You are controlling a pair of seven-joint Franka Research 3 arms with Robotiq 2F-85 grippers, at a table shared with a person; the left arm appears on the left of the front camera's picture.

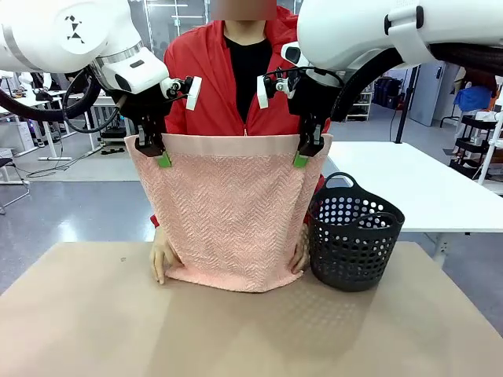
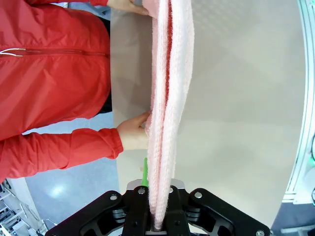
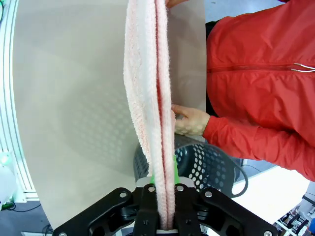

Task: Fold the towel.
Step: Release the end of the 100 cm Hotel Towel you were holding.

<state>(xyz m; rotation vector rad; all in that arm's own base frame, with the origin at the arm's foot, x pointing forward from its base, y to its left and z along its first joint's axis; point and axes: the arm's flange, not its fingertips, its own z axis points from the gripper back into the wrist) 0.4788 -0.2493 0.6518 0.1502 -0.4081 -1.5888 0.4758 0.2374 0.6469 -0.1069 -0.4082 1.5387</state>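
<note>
At ten and two o'clock, my left gripper (image 1: 163, 159) and right gripper (image 1: 301, 159) clamp top corners of the towel (image 1: 232, 212), so it hangs doubled and flat.

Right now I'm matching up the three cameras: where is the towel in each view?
Front view: towel hangs at centre, top corners pinched by the left gripper and right gripper.
Left wrist view: towel edge-on, a vertical strip at centre.
Right wrist view: towel edge-on, a vertical strip at centre.
Shared landmark: the person's red jacket.
</note>
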